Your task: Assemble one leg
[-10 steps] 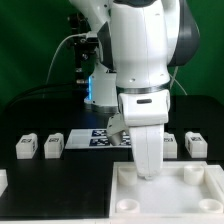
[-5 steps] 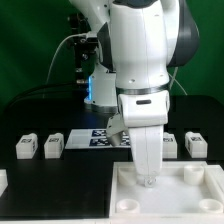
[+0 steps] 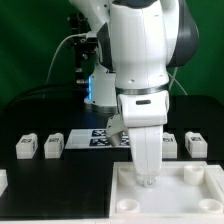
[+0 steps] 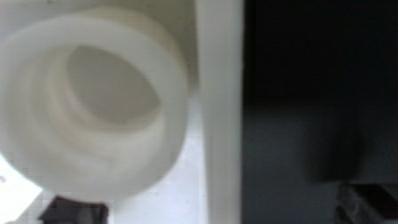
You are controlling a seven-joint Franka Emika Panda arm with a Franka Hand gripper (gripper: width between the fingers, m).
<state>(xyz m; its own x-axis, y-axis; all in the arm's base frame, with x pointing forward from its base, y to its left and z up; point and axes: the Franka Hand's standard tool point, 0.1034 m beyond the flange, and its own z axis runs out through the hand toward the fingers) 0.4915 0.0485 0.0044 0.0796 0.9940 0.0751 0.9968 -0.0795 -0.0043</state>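
My gripper (image 3: pixel 148 178) hangs low over the white panel (image 3: pixel 205 195) at lower right, open, a leg (image 3: pixel 168 145) just behind.

My arm (image 3: pixel 148 50) is white; the legs (image 3: pixel 26 146) are white with black-and-white square tags, the marker board (image 3: pixel 92 137) white with like tags, the panel (image 3: pixel 180 200) plain white, the desk (image 3: pixel 40 110) black, the backdrop (image 3: pixel 25 40) green
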